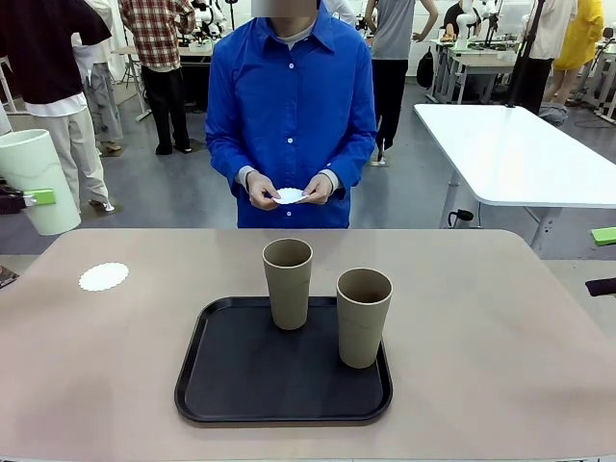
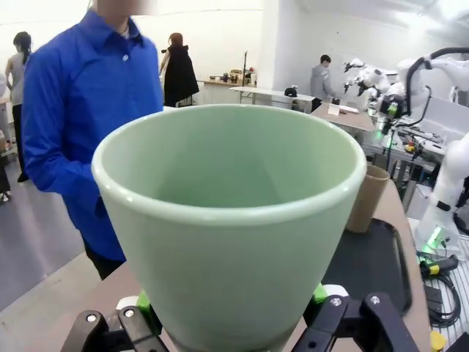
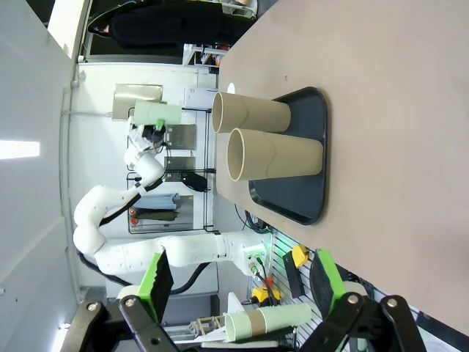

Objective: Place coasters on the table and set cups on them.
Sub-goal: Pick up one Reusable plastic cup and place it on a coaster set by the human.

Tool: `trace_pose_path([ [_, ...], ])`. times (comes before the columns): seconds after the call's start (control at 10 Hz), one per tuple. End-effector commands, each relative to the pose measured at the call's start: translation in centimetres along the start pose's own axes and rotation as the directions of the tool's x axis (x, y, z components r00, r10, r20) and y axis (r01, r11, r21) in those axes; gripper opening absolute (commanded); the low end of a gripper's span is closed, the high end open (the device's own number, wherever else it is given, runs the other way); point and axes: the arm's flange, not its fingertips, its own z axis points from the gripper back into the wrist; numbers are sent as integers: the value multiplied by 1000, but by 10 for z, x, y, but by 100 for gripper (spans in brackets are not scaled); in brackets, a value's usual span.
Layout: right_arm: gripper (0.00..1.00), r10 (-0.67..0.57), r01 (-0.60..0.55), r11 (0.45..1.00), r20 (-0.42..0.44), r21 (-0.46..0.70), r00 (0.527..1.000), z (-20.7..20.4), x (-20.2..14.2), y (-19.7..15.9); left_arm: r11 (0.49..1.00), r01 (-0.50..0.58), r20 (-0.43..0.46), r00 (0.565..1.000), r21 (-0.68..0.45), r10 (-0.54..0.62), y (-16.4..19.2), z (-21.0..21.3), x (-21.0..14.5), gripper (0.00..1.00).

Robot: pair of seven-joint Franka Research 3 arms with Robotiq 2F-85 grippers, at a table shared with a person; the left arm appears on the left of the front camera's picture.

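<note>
Three cups in all. The left claw [image 2: 231,326] is clamped around the body of the one mint green cup [image 1: 37,178], a green pad pressed to each side. It holds the cup upright in the air beyond the counter's [image 1: 500,318] left edge, clear of the surface.

The two tan cups stand upright on the black tray [image 1: 221,385] at the counter's middle. One [image 1: 288,284] is at the tray's far edge; the other [image 1: 364,318] is nearer and to its right, close by but apart from it.

One coaster [image 1: 103,276] lies flat on the bare counter, well left of the tray and below the raised mint cup.

At the far side a person in a blue shirt holds white paper doilies [image 1: 289,196] between both hands [image 1: 260,188]; how many I cannot tell.

The right claw [image 3: 242,286] is spread wide with nothing between its fingers.
</note>
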Motion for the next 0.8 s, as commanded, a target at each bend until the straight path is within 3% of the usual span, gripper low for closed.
trace_pose_path([
  [0.0,100,14,-14,1000,6,22,1000,0,2,0,995,53,10,998,84,-54,47,-11,-14,85],
  [0.4,100,14,-14,1000,6,22,1000,0,2,0,984,121,-18,993,133,-120,60,-20,-27,85],
  [0.5,100,14,-14,1000,6,22,1000,0,2,0,991,68,-13,998,116,-67,68,-15,-34,85],
  [0.7,100,14,-14,1000,6,22,1000,0,2,0,991,68,-13,998,116,-67,68,-15,-34,85],
])
